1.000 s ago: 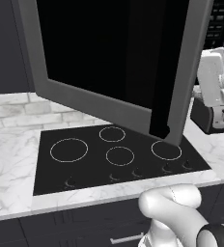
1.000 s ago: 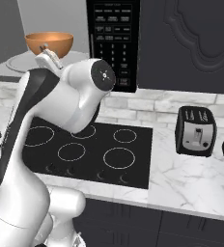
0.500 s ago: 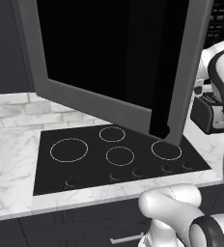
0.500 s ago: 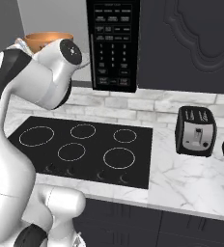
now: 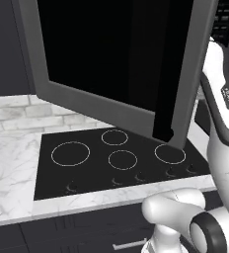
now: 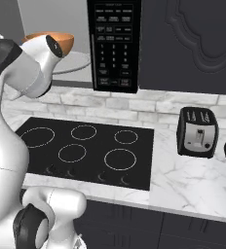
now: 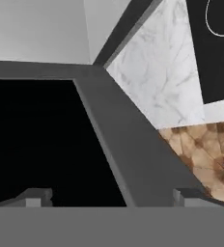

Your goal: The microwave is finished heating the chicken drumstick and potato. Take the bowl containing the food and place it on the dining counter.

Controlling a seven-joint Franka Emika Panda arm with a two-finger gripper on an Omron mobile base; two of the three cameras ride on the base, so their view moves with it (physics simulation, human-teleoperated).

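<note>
The microwave's grey-framed dark glass door [image 5: 111, 59] stands swung open over the cooktop, and its black keypad panel [image 6: 113, 44] faces me. Inside, the orange-brown bowl [image 6: 66, 41] rests on the white turntable [image 6: 79, 62], partly hidden behind my arm's elbow. The drumstick and potato are hidden from me. My gripper [image 7: 111, 198] is open, its fingertips [image 7: 34, 198] spread wide and pointing at the door's grey frame [image 7: 128, 144] and dark glass. The dining counter is out of view.
A black cooktop [image 6: 81, 148] lies in the white marble counter [image 6: 193, 180] below the microwave. A small black toaster [image 6: 197, 131] stands to the right. Dark cabinets rise behind it, and brown floor tiles [image 7: 205, 144] show past the counter's edge.
My arm has swung left, away from the keypad toward the open door. Its elbow now covers part of the bowl in the right base view. The bowl has not moved.
</note>
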